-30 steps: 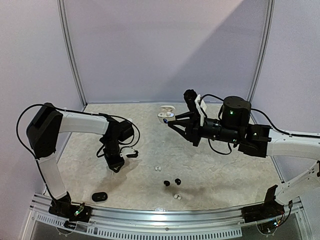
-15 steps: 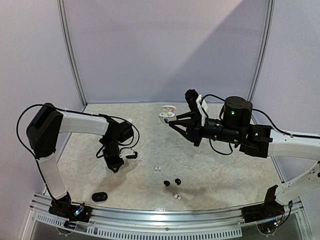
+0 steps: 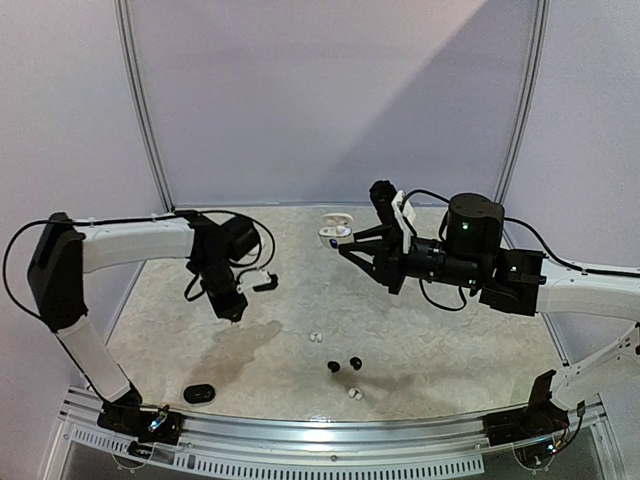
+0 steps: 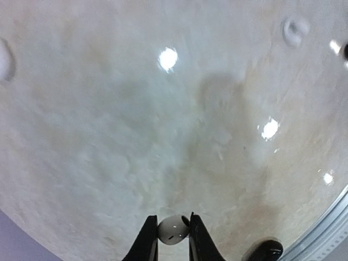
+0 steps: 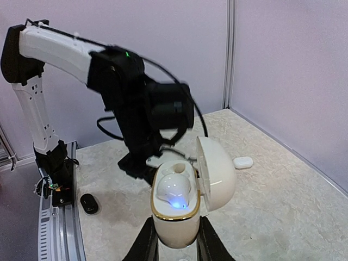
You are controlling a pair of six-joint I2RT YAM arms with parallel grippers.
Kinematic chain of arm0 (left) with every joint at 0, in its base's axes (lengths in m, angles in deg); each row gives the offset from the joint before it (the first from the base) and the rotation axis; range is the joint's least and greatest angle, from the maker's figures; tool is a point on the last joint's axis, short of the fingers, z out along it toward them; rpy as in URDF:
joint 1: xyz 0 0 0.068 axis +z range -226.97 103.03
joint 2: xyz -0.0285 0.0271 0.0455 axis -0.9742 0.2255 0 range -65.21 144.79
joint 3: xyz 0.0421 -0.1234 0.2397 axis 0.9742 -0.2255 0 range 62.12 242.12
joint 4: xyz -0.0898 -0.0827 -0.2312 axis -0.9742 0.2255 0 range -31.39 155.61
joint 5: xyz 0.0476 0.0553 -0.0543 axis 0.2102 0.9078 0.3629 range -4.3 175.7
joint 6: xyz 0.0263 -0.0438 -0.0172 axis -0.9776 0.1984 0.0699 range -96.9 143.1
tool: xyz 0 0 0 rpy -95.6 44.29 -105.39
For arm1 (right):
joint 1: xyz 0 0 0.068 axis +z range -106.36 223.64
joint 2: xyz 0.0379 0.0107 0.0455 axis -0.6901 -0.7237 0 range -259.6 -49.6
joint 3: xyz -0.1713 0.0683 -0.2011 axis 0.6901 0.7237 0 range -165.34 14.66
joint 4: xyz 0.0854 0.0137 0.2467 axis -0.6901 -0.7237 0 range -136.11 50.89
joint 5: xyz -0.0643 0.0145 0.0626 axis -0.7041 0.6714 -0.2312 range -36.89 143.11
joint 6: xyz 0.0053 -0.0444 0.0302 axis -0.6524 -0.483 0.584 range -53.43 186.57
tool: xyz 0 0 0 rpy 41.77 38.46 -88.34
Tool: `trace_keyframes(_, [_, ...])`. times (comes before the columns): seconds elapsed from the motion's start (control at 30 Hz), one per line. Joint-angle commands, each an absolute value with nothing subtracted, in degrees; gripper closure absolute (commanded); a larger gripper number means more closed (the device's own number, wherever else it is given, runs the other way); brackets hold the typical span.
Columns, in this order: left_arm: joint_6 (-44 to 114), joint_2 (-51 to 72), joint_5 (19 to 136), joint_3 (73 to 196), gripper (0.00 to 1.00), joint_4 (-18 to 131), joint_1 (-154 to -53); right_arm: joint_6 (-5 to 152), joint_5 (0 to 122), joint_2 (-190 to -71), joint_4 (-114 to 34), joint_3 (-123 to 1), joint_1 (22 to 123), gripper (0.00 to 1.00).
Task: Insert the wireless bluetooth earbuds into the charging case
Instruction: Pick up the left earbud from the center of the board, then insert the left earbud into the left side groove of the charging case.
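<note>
Left arm: your left gripper (image 4: 171, 222) is closed on a small glossy white earbud (image 4: 174, 232), pinched between the two black fingertips. The top view shows this gripper lifted clear of the mottled beige table (image 3: 470, 340), left of centre.

Right arm: your right gripper (image 5: 175, 235) is clamped on the lower body of a white egg-shaped charging case with a gold rim (image 5: 173, 224). The case is upright and held in the air over the rear middle of the table. Its hinged lid (image 5: 216, 168) stands open to one side. A second white earbud (image 5: 174, 187) sits in one pocket, with a blue light glowing just below it. Any lettering on the case is too small for you to read.

On the table, top view:
- Two round glossy black earbuds (image 3: 344, 364) lie side by side, near the centre front.
- White buds (image 3: 315, 337) lie just behind the black pair.
- Another white bud (image 3: 354, 394) lies just in front of the pair.
- A black oval case (image 3: 200, 393) sits near the front left edge, well apart from the buds.

In the right wrist view a small white oblong piece (image 5: 242, 161) lies on the table beyond the open lid. You cannot tell what it is.
</note>
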State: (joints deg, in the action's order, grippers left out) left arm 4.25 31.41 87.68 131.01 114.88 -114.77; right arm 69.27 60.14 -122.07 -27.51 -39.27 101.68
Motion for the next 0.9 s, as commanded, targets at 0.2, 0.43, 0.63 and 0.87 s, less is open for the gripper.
trace_keyframes(0.2, [-1.2,11.9,84.7,148.4,1.00,100.2,-115.9,67.2,60.6,-125.0,-25.2,-43.1,101.4,1.00])
trace_keyframes(0.43, [8.1,3.9,77.8,145.6,1.00,84.7,-117.4,61.7,55.0,-128.2,-20.3,-47.7,104.4,1.00])
trace_keyframes(0.63, [9.2,1.7,72.1,143.9,1.00,76.8,-117.9,60.5,50.5,-135.2,-17.8,-56.0,106.3,1.00])
trace_keyframes(0.87, [1.7,0.4,68.6,141.1,1.00,77.0,-119.0,59.2,49.4,-140.1,-15.9,-60.1,107.1,1.00])
